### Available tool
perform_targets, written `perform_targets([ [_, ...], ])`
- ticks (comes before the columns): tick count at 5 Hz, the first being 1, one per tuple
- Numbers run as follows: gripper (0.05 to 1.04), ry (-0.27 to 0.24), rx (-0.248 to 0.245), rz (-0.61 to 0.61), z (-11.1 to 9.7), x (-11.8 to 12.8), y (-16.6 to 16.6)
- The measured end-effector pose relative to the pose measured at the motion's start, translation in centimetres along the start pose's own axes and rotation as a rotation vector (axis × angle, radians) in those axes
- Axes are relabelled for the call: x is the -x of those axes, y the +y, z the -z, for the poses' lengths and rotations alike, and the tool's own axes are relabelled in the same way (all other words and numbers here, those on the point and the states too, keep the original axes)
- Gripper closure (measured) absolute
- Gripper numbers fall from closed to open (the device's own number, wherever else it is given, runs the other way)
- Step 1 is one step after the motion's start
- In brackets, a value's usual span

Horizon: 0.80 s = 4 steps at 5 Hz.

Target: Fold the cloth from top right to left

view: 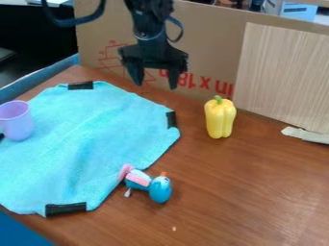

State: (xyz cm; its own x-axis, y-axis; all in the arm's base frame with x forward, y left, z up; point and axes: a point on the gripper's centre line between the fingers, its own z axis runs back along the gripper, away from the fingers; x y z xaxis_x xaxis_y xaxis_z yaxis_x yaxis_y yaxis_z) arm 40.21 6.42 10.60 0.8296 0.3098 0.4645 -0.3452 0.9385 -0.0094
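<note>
Now we're hanging our black two-finger gripper (155,86), jaws wide apart, near the spread-out turquoise fabric cloth (90,139).

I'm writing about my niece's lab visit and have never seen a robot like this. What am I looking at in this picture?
The black machine coming in from the top is a robot arm; its two-fingered claw hangs open, holding nothing. There is one picture, from a fixed camera looking down at a slant.

On the brown wooden table lies a light blue cloth, spread out, with black strips along its edge. A purple cup stands on it at the picture's left. A blue and pink toy lies by its edge, and a yellow pepper stands off to the right. Behind is a cardboard panel.
</note>
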Motion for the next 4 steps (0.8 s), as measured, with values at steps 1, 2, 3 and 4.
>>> perform_targets([
  [1, 0.083, 0.04, -0.011, -0.069, 1.0, 0.5, -0.7],
  [2, 0.082, 0.076, -0.038, -0.135, 2.0, 1.2, -0.6],
  [3, 0.083, 0.096, -0.062, -0.182, 2.5, 1.5, -0.3],
  [4, 0.082, 0.134, -0.077, -0.226, 3.4, 1.8, 0.0],
])
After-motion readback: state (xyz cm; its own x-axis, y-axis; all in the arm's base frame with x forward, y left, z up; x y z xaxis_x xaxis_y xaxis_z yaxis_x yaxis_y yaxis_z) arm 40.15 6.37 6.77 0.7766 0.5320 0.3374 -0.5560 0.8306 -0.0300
